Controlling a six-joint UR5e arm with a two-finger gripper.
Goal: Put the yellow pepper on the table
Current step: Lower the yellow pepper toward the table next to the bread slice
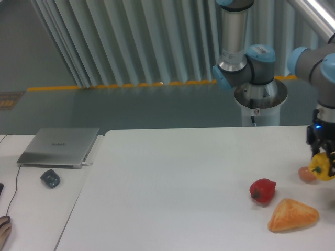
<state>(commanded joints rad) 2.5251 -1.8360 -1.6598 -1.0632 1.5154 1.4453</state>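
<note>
Clamping the yellow pepper [322,169] well above the table [172,183], the gripper [320,157] hangs at the egg [306,174], partly covering it; left of the egg lies the red pepper [263,190], below it the bread piece [292,215]

Red pepper [262,190], bread [292,215] near right edge.

White table [172,183] with rounded corner | red pepper [262,190] near right side | orange-tan triangular bread piece [292,215] just beside it, toward the front | small brownish egg-like item [305,174] near right edge
</note>
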